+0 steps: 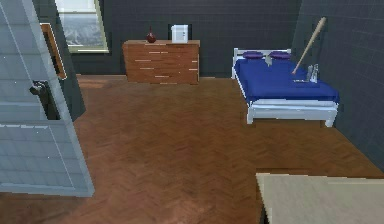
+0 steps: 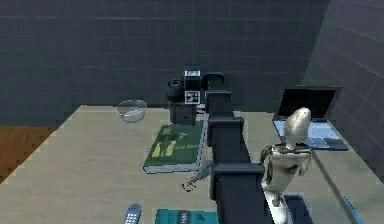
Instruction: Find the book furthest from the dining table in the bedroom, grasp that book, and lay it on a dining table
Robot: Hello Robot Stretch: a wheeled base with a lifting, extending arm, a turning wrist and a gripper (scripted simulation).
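Green-covered and flat, the book (image 2: pixel 175 148) lies on the pale counter (image 2: pixel 85 140) at the middle of the arm side view, just left of the arm's dark bar. I judge it stiff, light to middling in weight, and smooth-faced (so a grip on the flat cover would likely slide). I would take it across one long edge, near the spine, where the boards resist bending. My end effector (image 2: pixel 178 95) sits just above the book's top edge in the frame. I cannot tell how its fingers stand, nor whether it holds anything. A second, teal book (image 2: pixel 185 216) shows at the bottom edge. As for containers, a clear glass bowl (image 2: pixel 131 108) stands on the counter to the upper left of the green book, and I make out nothing inside it. It looks fragile, so I'd keep any sweep well away from it.
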